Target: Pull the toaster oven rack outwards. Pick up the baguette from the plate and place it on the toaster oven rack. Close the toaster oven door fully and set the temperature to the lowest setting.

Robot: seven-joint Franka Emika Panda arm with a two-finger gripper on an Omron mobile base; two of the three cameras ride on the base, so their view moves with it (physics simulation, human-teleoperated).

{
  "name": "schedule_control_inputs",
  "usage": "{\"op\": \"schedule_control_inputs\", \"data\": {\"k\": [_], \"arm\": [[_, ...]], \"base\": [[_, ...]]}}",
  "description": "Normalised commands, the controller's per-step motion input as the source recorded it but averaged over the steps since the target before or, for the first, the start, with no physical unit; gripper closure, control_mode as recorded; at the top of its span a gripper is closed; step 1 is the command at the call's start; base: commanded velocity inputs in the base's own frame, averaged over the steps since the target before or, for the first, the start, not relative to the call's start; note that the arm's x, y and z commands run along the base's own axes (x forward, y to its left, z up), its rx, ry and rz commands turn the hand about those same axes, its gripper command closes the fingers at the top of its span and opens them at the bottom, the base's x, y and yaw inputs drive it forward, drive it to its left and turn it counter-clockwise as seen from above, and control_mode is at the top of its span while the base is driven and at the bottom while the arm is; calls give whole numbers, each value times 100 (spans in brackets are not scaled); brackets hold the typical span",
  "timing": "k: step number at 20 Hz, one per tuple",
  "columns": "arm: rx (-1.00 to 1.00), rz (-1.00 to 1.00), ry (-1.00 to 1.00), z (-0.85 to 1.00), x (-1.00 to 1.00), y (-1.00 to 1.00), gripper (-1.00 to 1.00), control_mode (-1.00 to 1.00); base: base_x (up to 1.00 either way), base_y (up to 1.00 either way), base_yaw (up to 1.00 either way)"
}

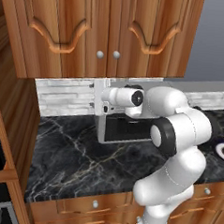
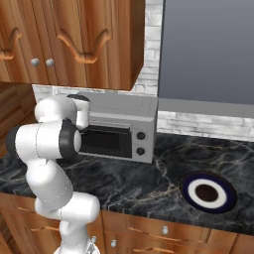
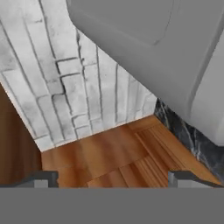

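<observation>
One surface carries it all: the toaster oven stands at the wall, its door apparently shut, plate well right. My end effector, fingers wide apart and empty, should approach the door's top edge squarely.

Oven and dish on the counter
The boxy grey metal toaster oven stands against the wall; the round dark-centred plate lies at its four o'clock, well apart.

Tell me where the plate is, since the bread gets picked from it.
The plate sits on the dark marble counter, to the right of the toaster oven in the right base view, near the counter's front edge.
</observation>
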Motion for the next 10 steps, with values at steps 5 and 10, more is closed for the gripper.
{"op": "schedule_control_inputs", "data": {"k": [5, 10], "arm": [[10, 1, -41, 50, 64, -51, -100, -100], [1, 0, -12, 100, -22, -74, -100, -100]], "base": [[0, 0, 0], [0, 0, 0]]}}
